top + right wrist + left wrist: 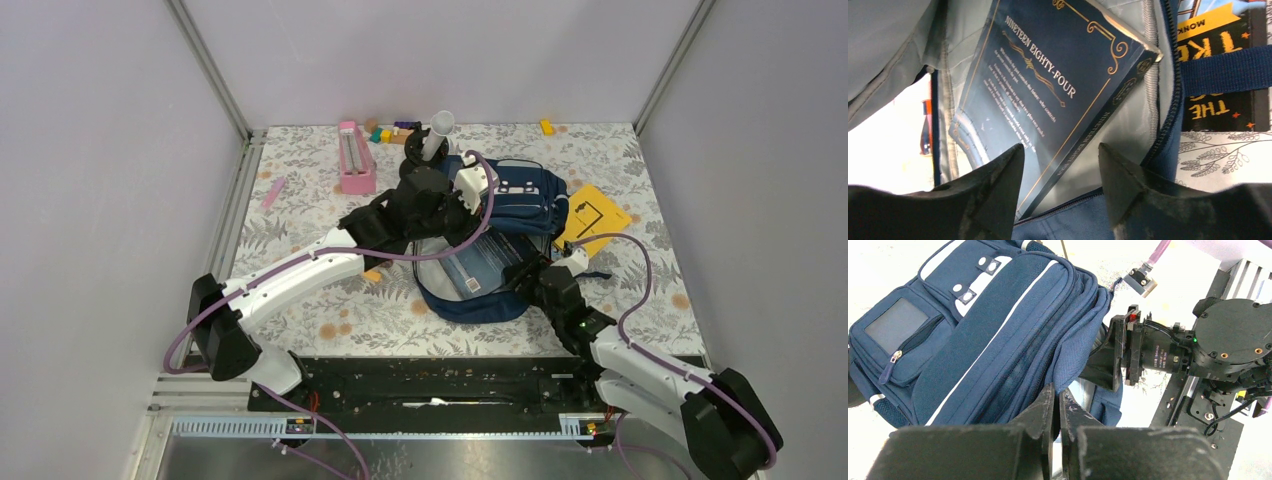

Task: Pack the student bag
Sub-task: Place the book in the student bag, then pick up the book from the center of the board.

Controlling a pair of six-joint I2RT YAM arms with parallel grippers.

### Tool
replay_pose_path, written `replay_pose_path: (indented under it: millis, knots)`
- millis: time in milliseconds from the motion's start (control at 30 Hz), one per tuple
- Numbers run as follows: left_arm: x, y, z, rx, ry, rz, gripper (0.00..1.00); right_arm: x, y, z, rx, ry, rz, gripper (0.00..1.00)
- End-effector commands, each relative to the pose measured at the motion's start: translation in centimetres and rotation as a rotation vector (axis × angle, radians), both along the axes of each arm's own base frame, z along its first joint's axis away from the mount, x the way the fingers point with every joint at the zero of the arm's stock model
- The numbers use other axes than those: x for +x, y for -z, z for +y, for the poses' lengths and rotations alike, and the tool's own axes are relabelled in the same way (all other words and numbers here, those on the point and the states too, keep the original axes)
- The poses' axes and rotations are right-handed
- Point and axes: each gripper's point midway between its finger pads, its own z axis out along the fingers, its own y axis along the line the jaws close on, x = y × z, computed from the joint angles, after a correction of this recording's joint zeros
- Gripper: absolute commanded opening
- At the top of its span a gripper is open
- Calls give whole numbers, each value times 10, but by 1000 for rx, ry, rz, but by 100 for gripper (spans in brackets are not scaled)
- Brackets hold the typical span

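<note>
The student bag [998, 340] is matt navy cloth with a fine ribbed weave; its white patches look smoother. Its lining [893, 50] is thin light grey fabric with a faint sheen. The book [1048, 100] inside has a glossy dark blue cover that catches the light. The left gripper [1058, 392] is matt black plastic, scuffed pale along the edges, and the right gripper [1060, 150] is just as dull and grainy. The left arm's shell [300, 275] is smooth white plastic, slightly shiny.
</note>
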Motion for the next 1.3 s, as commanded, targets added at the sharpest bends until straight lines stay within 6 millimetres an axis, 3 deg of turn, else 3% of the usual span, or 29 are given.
replay_pose_path:
  millis: [0,233,367,500,567,667,900,1033,1167,1267]
  knots:
    - [-6,-66,-2,-166,27,-104,0,14,-7,-4,-18,63,-44,56]
    - [-6,-63,-3,-158,28,-100,0,61,-34,12,-105,47,-181,49]
    - [-6,-62,-2,-157,28,-99,0,89,-54,11,-179,97,-244,34]
    - [-6,-61,-3,-157,31,-93,0,119,-70,19,-215,54,-281,34]
    - [-6,-59,-3,-153,30,-94,0,124,-74,24,-212,29,-285,34]
    - [-5,-58,-3,-149,28,-93,0,114,-74,21,-213,9,-283,37]
    - [3,-54,-1,-142,-3,-71,0,64,-67,9,-232,-88,-207,74]
    - [15,-48,4,-127,-59,-56,0,25,-62,-1,-205,-137,-171,85]
    - [23,-46,9,-122,-100,-50,0,-14,-49,-27,-251,-135,-101,92]
    - [28,-43,12,-113,-127,-45,0,-31,-48,-52,-286,-71,-54,98]
